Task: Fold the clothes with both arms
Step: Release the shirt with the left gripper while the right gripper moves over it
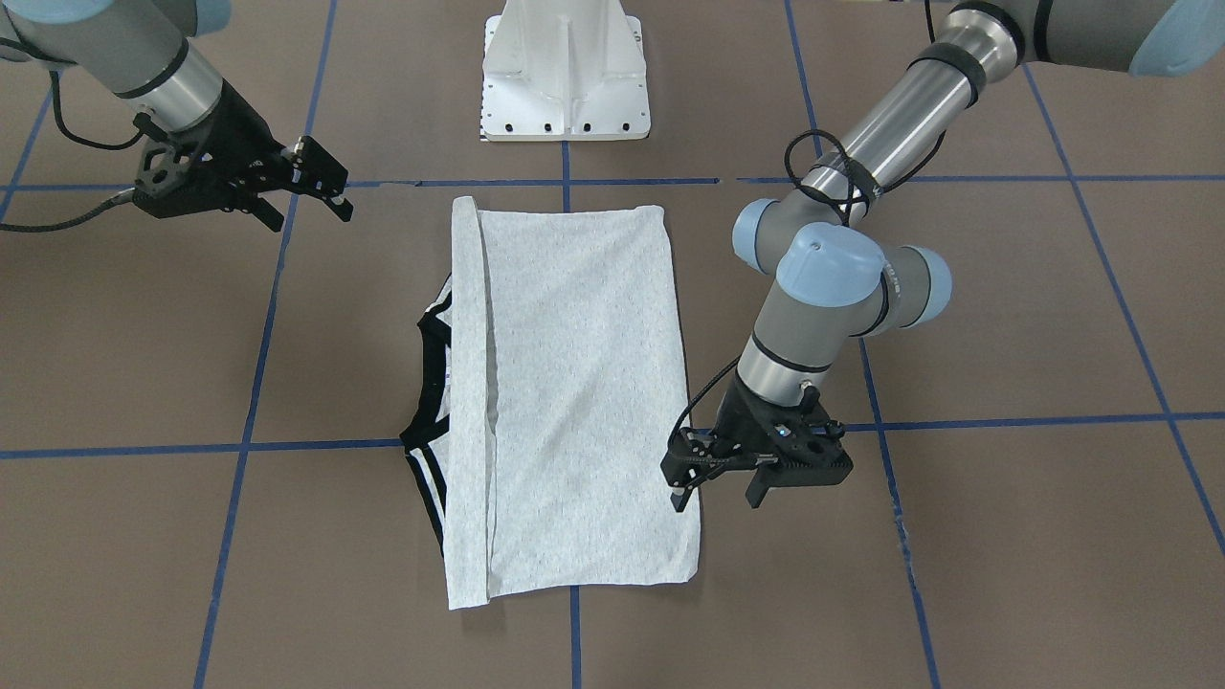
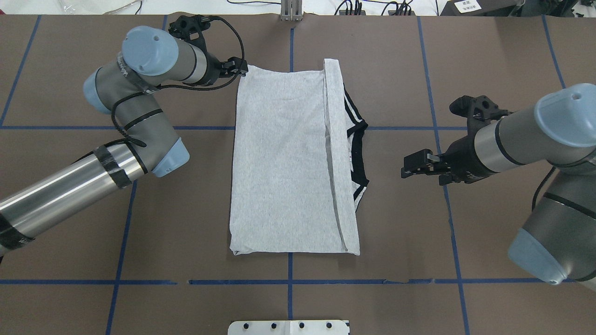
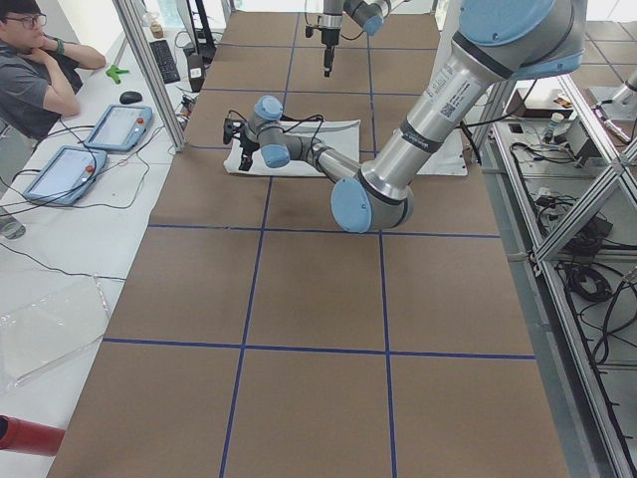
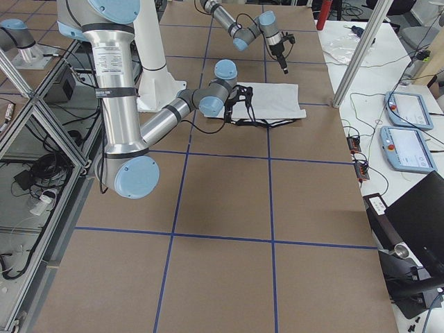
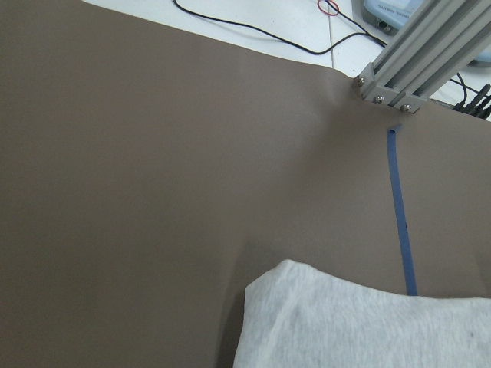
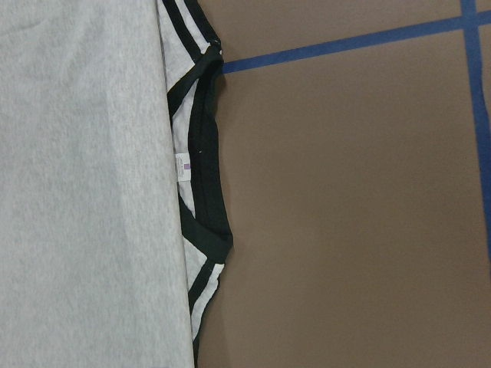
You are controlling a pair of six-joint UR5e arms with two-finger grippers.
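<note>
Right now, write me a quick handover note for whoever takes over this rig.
Left gripper: open, empty, by the T-shirt's far corner on the robot's left.
Right gripper: open, empty, off the cloth, beside the collar.
Done: shirt lies flat on the table, folded into a long rectangle.
Left to do: collar side pokes out; fold it in, then fold shorter.

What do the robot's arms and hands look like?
Both are silver-grey metal tubes linked by rounded grey joints with light blue caps. The left arm has black tape bands and a looped black cable; the right arm carries a black cable too. The left gripper and right gripper are black and angular, with two fingers each.
</note>
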